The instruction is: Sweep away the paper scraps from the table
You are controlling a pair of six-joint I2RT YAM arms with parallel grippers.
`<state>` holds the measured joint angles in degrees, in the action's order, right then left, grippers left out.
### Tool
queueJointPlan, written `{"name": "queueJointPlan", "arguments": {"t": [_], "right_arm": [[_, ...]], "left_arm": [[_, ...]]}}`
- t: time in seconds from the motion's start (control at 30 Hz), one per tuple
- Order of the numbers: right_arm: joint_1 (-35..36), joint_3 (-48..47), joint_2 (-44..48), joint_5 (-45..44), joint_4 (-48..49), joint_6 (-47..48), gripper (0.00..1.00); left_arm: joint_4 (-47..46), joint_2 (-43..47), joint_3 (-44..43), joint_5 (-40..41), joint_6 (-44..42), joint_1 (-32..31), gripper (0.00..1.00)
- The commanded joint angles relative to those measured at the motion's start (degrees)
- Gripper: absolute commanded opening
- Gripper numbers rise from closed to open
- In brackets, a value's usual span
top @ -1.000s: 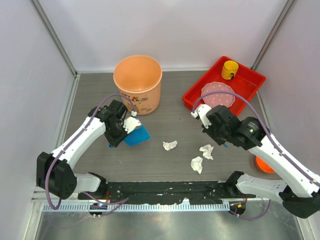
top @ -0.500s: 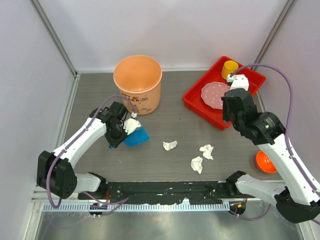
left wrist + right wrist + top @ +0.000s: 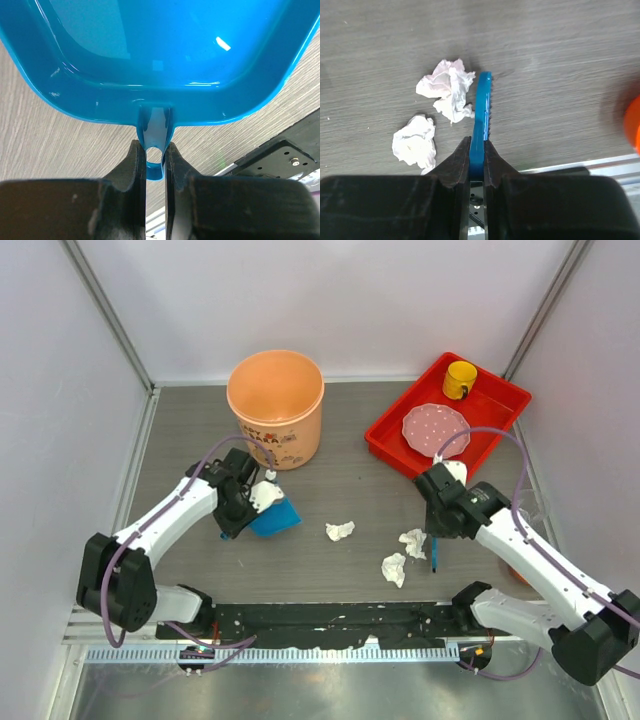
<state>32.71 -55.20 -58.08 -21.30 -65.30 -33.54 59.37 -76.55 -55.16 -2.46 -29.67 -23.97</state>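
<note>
Three crumpled white paper scraps lie on the dark wood-grain table (image 3: 350,475): one in the middle (image 3: 340,531) and two to its right (image 3: 413,543) (image 3: 394,568). My left gripper (image 3: 234,512) is shut on the handle of a blue dustpan (image 3: 277,516), which rests left of the scraps; the left wrist view shows the handle between my jaws (image 3: 155,150) and the pan (image 3: 160,50) ahead. My right gripper (image 3: 438,538) is shut on a blue brush (image 3: 436,558). In the right wrist view the brush (image 3: 482,110) stands just right of one scrap (image 3: 447,90), with another scrap (image 3: 414,145) further left.
An orange bucket (image 3: 275,405) stands behind the dustpan. A red tray (image 3: 495,405) at the back right holds a pink plate (image 3: 432,428) and a yellow cup (image 3: 460,378). An orange object (image 3: 634,125) lies right of the brush. White walls and metal rails edge the table.
My right arm has swung from over the red tray down to the table, setting the brush beside the right-hand scraps. The left arm and dustpan have barely moved.
</note>
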Motion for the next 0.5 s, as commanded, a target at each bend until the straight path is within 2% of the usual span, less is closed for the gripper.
{"name": "queueJointPlan", "arguments": {"t": [0.0,0.07,0.23,0.33,0.47], "right_arm": [[-0.19,6.75,-0.71,6.43,11.57,-5.31,0.01],[0.42,8.61,-2.38,11.78,19.19,-7.15,0.01],[9.53,7.48,-7.82,8.47,33.36,-12.60,0.01],[12.81,3.97,-13.27,6.71,38.73,-13.75,0.01],[14.31,-0.95,-18.11,6.27,40.95,-12.35,0.01]], "left_arm": [[-1.81,-2.11,1.37,-0.79,-1.09,0.15,0.00],[-1.89,-2.37,1.98,-0.44,-1.26,0.15,0.00],[-1.37,-2.28,1.11,-0.53,-0.83,0.15,0.00],[-0.93,-1.76,0.84,-0.62,-0.56,0.23,0.00],[0.04,-1.23,0.49,-0.53,-0.21,0.15,0.00]]}}
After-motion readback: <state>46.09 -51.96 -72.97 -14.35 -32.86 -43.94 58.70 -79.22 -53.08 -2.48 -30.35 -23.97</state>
